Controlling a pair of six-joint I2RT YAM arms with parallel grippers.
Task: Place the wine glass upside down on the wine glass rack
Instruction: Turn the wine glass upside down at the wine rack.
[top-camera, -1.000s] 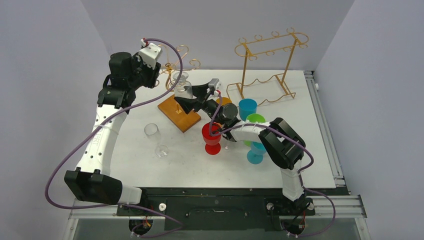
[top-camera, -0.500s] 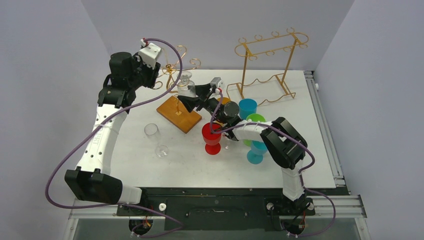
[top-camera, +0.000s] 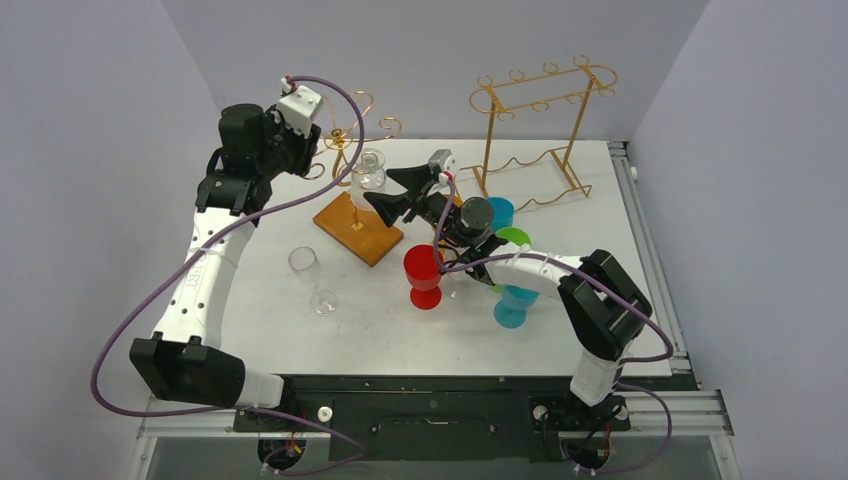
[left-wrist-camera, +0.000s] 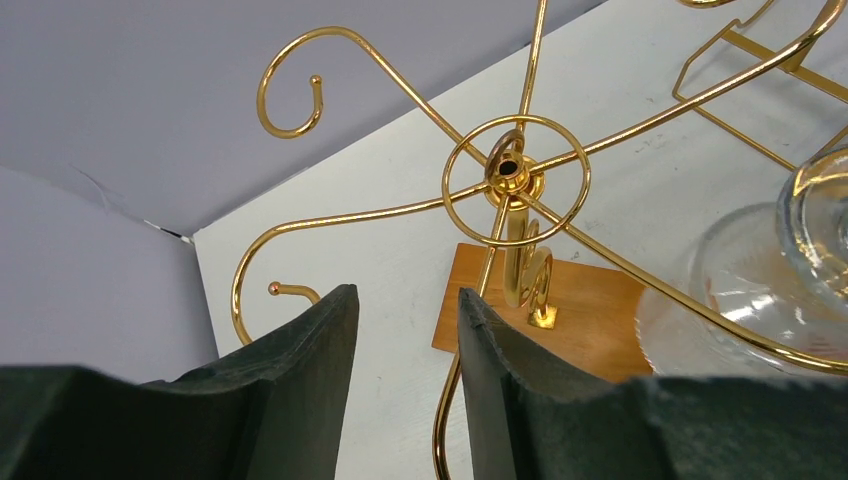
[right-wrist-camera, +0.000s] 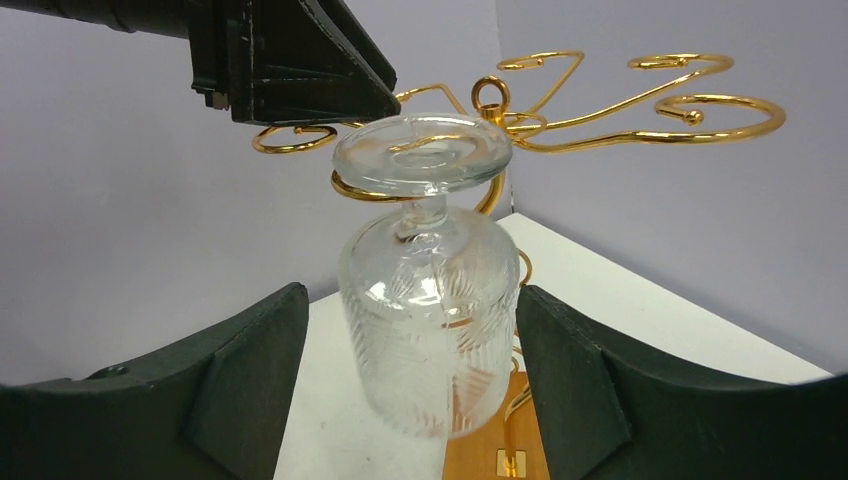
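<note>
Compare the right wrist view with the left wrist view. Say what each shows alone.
Right wrist only: the whole wine glass hanging upside down, its foot on a curled arm, its bowl untouched inside the open right gripper. Left wrist only: a look down the stem from above, and the foot of the other frame rack. Both: the wine glass rack, its wooden base and the glass, cut off at the left wrist view's edge.

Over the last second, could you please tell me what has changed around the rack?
The right end effector opened, let go of the wine glass and drew back to the right. The glass now hangs upside down by its foot on the rack, untouched. The left end effector at the rack's top and the red cup stayed put.
</note>
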